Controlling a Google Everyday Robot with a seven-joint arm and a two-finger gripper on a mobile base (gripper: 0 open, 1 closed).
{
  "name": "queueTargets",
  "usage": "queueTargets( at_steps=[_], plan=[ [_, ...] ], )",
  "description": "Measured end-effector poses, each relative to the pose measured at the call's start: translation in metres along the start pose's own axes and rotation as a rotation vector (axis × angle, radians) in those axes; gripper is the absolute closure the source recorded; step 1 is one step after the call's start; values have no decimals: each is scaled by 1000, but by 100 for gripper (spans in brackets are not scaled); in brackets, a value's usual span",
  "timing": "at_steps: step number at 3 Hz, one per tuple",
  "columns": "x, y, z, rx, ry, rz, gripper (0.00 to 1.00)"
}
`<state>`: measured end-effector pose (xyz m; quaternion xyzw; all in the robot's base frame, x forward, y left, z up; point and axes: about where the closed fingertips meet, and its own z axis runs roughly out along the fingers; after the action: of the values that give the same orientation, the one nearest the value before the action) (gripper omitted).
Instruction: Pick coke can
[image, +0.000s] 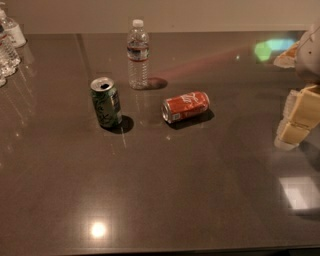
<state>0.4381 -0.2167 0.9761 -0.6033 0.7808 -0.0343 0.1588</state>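
Camera view.
- Coke can (185, 106): lying on its side, middle of the table (200, 200).
- Green can (106, 102): upright, left of it, apart (top opened).
- Water bottle (137, 54): upright, farther back.
- Gripper (296, 122): right edge, well apart from the coke can; open.

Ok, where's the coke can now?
In the camera view the coke can lies on its side near centre, right of the upright green can and nearer than the water bottle; the gripper is at the right edge.
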Motion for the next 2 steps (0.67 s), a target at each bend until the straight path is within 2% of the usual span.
queueTargets(
  at_steps=[2],
  plan=[
    [-4, -2, 1, 1, -5, -10, 0]
  ],
)
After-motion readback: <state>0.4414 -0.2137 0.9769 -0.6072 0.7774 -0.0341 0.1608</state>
